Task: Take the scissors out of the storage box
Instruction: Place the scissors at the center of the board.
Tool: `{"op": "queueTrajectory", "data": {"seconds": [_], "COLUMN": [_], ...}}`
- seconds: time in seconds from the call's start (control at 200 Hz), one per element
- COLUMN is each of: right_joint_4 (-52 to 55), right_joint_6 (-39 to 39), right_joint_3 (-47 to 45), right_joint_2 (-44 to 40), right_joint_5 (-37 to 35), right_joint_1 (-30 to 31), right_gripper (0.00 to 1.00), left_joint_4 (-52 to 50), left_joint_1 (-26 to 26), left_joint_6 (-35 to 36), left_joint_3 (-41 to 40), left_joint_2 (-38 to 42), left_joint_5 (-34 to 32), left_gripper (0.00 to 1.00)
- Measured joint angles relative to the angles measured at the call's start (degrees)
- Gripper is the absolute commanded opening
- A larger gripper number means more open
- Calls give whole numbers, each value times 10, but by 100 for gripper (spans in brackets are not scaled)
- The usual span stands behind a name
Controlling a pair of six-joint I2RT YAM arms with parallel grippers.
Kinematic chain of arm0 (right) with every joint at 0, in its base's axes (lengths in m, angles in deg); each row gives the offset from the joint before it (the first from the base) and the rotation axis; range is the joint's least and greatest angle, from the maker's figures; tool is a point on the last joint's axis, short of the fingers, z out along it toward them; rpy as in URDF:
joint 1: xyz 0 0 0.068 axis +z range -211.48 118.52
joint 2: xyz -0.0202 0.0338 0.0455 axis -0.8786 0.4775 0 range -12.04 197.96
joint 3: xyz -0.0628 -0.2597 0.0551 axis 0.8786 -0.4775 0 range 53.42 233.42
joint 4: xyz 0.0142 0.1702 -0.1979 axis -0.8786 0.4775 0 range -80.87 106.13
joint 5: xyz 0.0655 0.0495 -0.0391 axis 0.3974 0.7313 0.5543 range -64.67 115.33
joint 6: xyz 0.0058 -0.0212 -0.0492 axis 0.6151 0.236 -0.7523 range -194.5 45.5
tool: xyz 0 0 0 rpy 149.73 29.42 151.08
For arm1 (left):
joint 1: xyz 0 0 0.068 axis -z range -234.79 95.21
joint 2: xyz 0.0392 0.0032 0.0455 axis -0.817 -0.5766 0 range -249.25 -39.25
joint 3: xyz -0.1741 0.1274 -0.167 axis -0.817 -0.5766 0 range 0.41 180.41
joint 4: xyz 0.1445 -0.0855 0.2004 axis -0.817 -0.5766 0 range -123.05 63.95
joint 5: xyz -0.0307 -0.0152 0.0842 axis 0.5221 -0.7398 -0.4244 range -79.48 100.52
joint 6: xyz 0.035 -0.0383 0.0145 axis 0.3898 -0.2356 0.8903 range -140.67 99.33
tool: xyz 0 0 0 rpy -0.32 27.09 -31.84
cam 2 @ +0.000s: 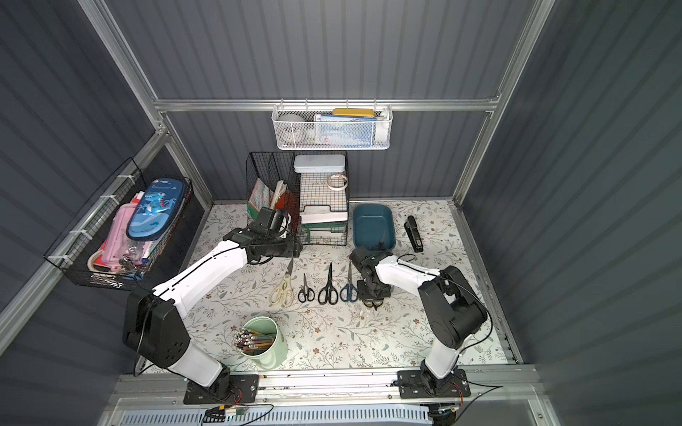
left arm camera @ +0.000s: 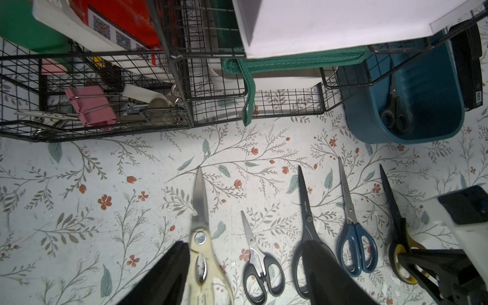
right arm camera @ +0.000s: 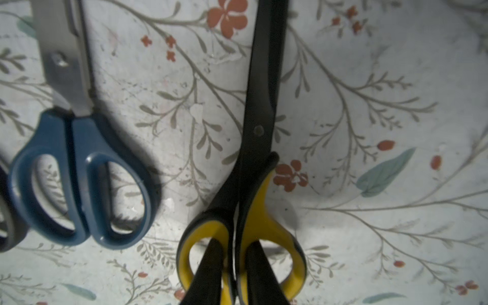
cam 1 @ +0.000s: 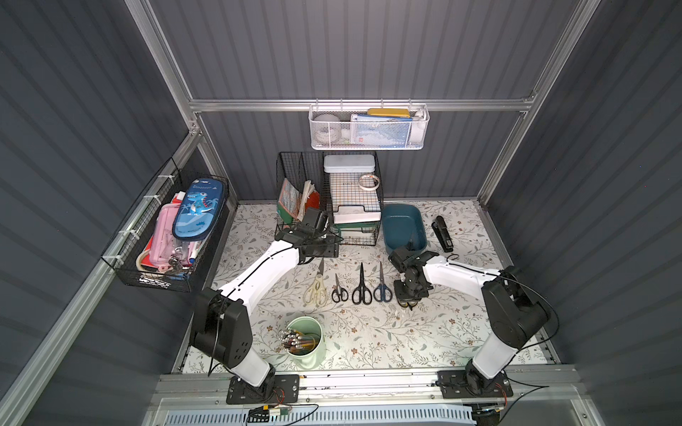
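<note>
Four pairs of scissors lie in a row on the floral table: cream-handled [cam 1: 315, 289], small black [cam 1: 339, 292], long black [cam 1: 361, 289] and dark-blue-handled [cam 1: 382, 289]. At the row's right end, my right gripper [right arm camera: 235, 264] points down, its fingers [right arm camera: 211, 266] through the loops of the yellow-and-black scissors [right arm camera: 261, 163], shut on the handle bars between them. Another small black pair [left arm camera: 394, 112] lies inside the dark teal storage box [cam 1: 400, 221]. My left gripper [left arm camera: 245, 264] hangs open above the row's left end, near the wire organiser, holding nothing.
A black wire-mesh organiser [cam 1: 328, 199] stands left of the box and a black stapler [cam 1: 442, 229] right of it. A green pencil cup [cam 1: 305, 343] is near the front. A white mesh basket [cam 1: 369, 127] and a black wire basket [cam 1: 169, 236] hang on the walls.
</note>
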Motion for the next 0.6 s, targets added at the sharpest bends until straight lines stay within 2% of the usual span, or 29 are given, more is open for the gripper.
{"op": "queueTrajectory", "data": {"seconds": [0.32, 0.6], "right_joint_4": [-17, -18], "right_joint_6": [-1, -1], "right_joint_3": [15, 18], "right_joint_2": [12, 16], "right_joint_5": [0, 4], "right_joint_1": [-11, -11], "right_gripper": [10, 30], "left_joint_4": [0, 0], "left_joint_1": [0, 0], "left_joint_6": [0, 0], "left_joint_3": [0, 0], "left_joint_2": [0, 4], "left_joint_5": [0, -2], "left_gripper": [73, 73]}}
